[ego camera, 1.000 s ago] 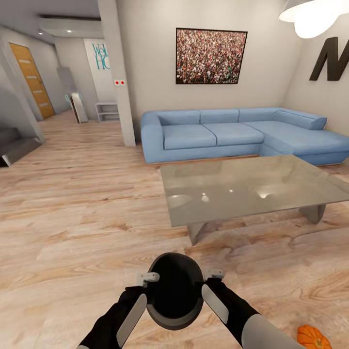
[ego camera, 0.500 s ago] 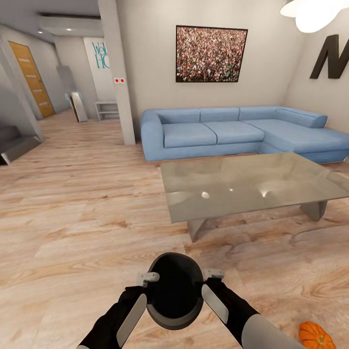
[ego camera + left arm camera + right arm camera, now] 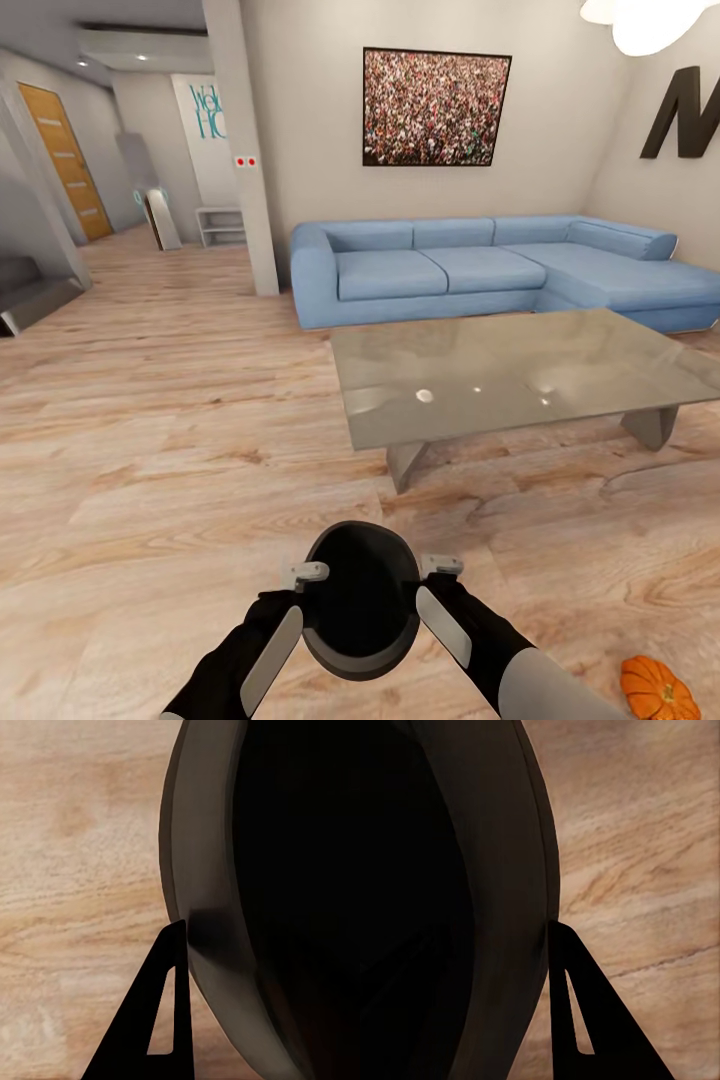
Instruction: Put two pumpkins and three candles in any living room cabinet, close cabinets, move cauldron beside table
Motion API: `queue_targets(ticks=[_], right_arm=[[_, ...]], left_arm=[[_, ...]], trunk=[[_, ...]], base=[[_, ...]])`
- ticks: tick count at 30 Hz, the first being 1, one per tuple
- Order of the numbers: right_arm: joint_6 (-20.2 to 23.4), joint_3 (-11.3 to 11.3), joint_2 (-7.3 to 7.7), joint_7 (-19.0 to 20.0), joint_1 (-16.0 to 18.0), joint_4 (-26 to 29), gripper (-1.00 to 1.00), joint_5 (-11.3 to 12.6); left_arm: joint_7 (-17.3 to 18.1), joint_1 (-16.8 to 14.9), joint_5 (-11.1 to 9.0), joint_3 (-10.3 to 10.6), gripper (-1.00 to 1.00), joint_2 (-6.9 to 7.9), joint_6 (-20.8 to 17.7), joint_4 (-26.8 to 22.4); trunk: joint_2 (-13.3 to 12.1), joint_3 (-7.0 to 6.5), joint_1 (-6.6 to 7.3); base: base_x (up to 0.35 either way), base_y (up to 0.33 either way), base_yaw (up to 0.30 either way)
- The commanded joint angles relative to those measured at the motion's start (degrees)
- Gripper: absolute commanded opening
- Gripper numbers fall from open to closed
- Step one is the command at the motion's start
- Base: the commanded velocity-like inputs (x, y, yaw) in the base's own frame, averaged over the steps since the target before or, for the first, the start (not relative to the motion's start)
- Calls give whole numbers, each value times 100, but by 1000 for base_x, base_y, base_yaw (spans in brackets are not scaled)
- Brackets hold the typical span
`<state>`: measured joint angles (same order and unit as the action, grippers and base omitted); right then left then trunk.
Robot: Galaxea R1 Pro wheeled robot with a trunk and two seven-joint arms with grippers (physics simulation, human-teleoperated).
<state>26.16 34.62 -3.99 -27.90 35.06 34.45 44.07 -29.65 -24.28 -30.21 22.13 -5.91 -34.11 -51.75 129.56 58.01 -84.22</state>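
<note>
Dark grey and open-mouthed, the cauldron (image 3: 361, 600) hangs low at the near middle of the head view, above the wooden floor (image 3: 170, 440), with the left gripper (image 3: 308, 574) at its left rim and the right gripper (image 3: 440, 567) at its right rim. Each gripper is pinched onto the rim: in the left wrist view one dark finger (image 3: 154, 1020) lies against the cauldron's outer wall (image 3: 202, 907), and in the right wrist view one finger (image 3: 585, 1012) does the same against the wall (image 3: 502, 892); the other finger of each pair is hidden inside the black hollow. One pumpkin (image 3: 658, 688) lies on the floor at the near right, cut off by the picture's edge. One glass table (image 3: 500, 375) stands farther off, well apart from the cauldron, and one blue sofa (image 3: 480, 270) beyond it, its right end cut off.
</note>
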Motion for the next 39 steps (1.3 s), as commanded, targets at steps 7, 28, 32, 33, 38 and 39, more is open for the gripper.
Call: queue_targets(ticks=[7, 28, 32, 33, 38, 39], right_arm=[[12, -51, 21, -40, 10, 9, -100, 56], [12, -51, 19, -40, 10, 1, -100, 57], [12, -51, 19, -40, 10, 1, -100, 54], [12, -51, 20, -40, 10, 1, -100, 53], [12, -51, 18, -40, 10, 2, -100, 57], [12, -51, 19, -40, 10, 1, -100, 57]], left_arm=[[-44, -6, -187, 28, -100, 10, 71, -307], [-48, -6, -187, 28, -100, 11, 72, -309], [-47, -6, -187, 28, -100, 11, 71, -309], [-46, -6, -187, 28, -100, 11, 71, -309], [-46, -6, -184, 24, -100, 11, 71, -368], [-44, -6, -181, 21, -100, 11, 71, -412]], trunk=[[285, 131, -153], [1128, 508, -614], [1288, 580, -702], [1328, 598, -724], [1373, 705, -756], [1375, 727, -758]], base=[[0, 0, 0], [0, 0, 0], [0, 0, 0], [0, 0, 0], [0, 0, 0], [0, 0, 0]])
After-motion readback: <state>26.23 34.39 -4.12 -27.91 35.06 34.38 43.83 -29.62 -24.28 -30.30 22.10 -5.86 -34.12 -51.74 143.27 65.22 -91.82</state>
